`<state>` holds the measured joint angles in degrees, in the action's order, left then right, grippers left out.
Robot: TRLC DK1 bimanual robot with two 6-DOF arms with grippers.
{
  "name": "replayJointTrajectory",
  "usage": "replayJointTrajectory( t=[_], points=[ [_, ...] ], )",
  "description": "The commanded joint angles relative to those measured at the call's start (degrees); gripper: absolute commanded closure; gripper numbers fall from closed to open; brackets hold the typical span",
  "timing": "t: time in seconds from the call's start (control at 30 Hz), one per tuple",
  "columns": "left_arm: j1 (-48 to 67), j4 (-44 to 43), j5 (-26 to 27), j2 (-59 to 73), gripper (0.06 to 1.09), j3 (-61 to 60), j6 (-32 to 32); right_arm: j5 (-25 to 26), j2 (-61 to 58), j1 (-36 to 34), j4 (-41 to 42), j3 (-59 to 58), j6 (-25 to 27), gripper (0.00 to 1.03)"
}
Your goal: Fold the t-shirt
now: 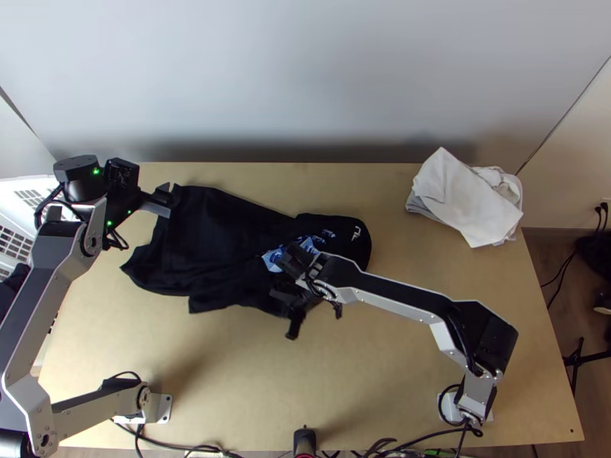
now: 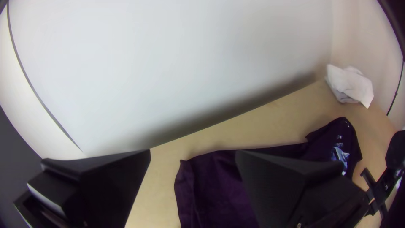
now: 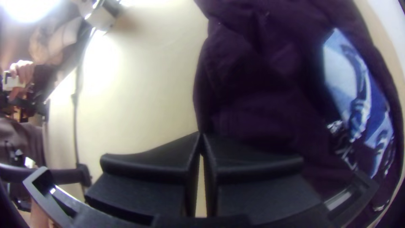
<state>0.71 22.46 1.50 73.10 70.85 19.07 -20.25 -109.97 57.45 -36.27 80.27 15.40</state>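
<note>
The black t-shirt [image 1: 221, 240] lies rumpled across the table's left and middle, with uneven edges and a blue-and-white print near its right part. My left gripper [image 1: 168, 200] is high above the shirt's far left corner. In the left wrist view my left gripper [image 2: 193, 158] stands open, the shirt [image 2: 215, 181] beyond and between its fingers. My right gripper [image 1: 286, 305] is at the near edge of the shirt's middle. In the right wrist view my right gripper [image 3: 201, 136] has its tips together where the edge of the shirt [image 3: 261, 84] runs in, shut on that edge.
A white cloth pile [image 1: 466, 198] lies at the table's far right corner. The right forearm [image 1: 397, 294] crosses above the table's right half. Bare wood [image 1: 366, 382] shows along the near side, and cables run along the near edge. A person's hand shows at the right wrist view's edge.
</note>
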Motion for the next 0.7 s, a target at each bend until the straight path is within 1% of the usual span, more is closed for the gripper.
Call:
replayJointTrajectory(
  t=[0.0, 0.03, 0.1, 0.2, 0.23, 0.27, 0.37, 0.43, 0.53, 0.57, 0.6, 0.63, 0.67],
  points=[
    [-0.1, -1.4, 0.2, 1.0, 0.1, 0.3, 0.0, -15.8, 1.5, -2.2, -21.4, 1.4, -0.2, 1.0],
    [0.1, -1.5, 0.3, 1.2, 0.1, 0.4, 0.0, -17.7, 1.3, -2.3, -24.7, 1.3, 0.6, 1.0],
    [0.2, -1.9, 0.3, 1.6, 0.1, 0.7, -0.1, -20.1, 1.3, -2.3, -31.7, 0.8, 4.5, 1.0],
    [0.3, -2.1, 0.3, 2.1, 0.1, 1.4, -0.1, -23.7, 2.1, -2.3, -37.6, -1.2, 7.8, 1.0],
    [0.3, -2.2, 0.3, 2.3, 0.1, 1.6, -0.1, -25.2, 2.4, -2.6, -40.1, -1.3, 9.5, 1.0],
    [0.3, -2.2, 0.3, 2.5, 0.1, 1.8, -0.1, -26.1, 2.5, -2.7, -43.1, -1.4, 12.3, 1.0],
    [0.4, -2.2, 0.3, 2.8, 0.1, 2.4, 0.0, -26.6, 3.0, -3.3, -50.9, -2.4, 21.0, 1.0],
    [0.5, -2.2, 0.3, 2.9, 0.1, 2.6, 0.0, -26.8, 3.2, -3.8, -54.6, -3.3, 24.9, 1.0],
    [0.6, -2.2, 0.3, 3.0, 0.1, 2.9, 0.0, -26.9, 2.5, -4.7, -54.8, -4.4, 25.4, 0.99],
    [0.6, -2.2, 0.3, 3.0, 0.1, 3.0, 0.0, -26.9, 1.9, -5.7, -54.1, -3.6, 24.7, 0.83],
    [0.6, -2.1, 0.3, 3.0, 0.1, 3.0, 0.0, -27.1, 1.8, -6.7, -52.6, -2.7, 22.9, 0.47],
    [0.6, -2.1, 0.2, 2.9, 0.1, 3.0, 0.0, -27.0, 2.6, -7.4, -49.1, -1.7, 20.2, 0.06],
    [0.6, -2.0, 0.3, 2.9, 0.1, 3.0, 0.0, -26.3, 4.8, -7.9, -43.1, -1.6, 15.5, 0.04]
  ],
)
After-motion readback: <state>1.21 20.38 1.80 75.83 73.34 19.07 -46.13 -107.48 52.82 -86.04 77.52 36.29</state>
